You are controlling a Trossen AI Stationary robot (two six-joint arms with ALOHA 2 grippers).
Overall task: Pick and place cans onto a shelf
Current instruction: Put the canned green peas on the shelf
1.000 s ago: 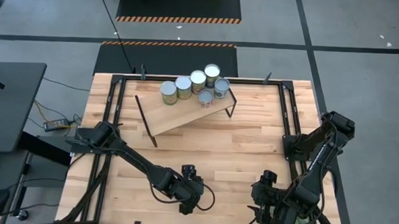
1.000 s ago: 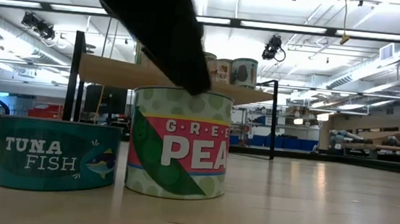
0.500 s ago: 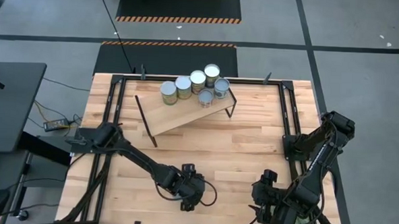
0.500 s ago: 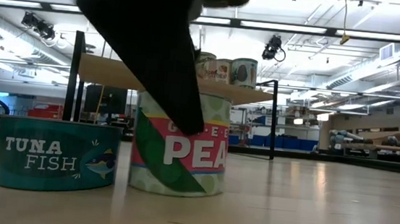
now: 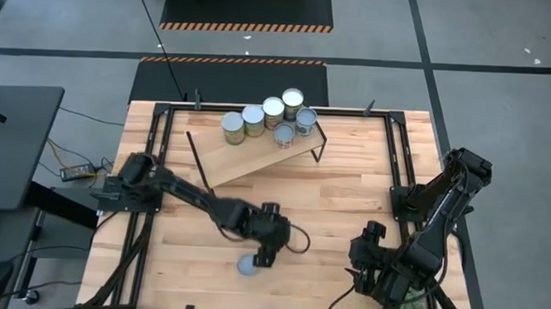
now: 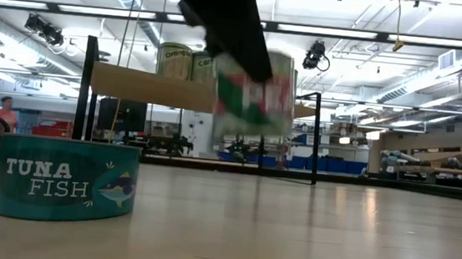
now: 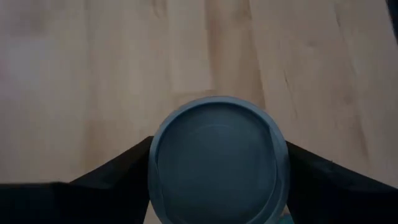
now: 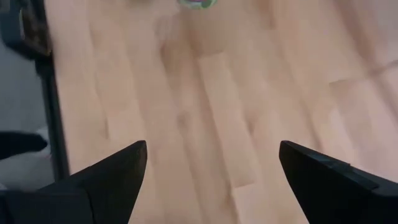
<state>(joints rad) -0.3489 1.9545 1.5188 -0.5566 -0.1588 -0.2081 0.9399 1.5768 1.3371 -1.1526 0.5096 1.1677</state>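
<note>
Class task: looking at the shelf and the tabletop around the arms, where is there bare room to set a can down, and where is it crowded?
The shelf is bare at its lower left end; six cans crowd its upper right end. The tabletop lies bare between shelf and arms. Tighter near the front: the left pincer holds the peas can beside the tuna can.

Six cans (image 5: 266,116) stand on the tilted shelf (image 5: 247,158); peas can (image 6: 255,94) lifted.
</note>
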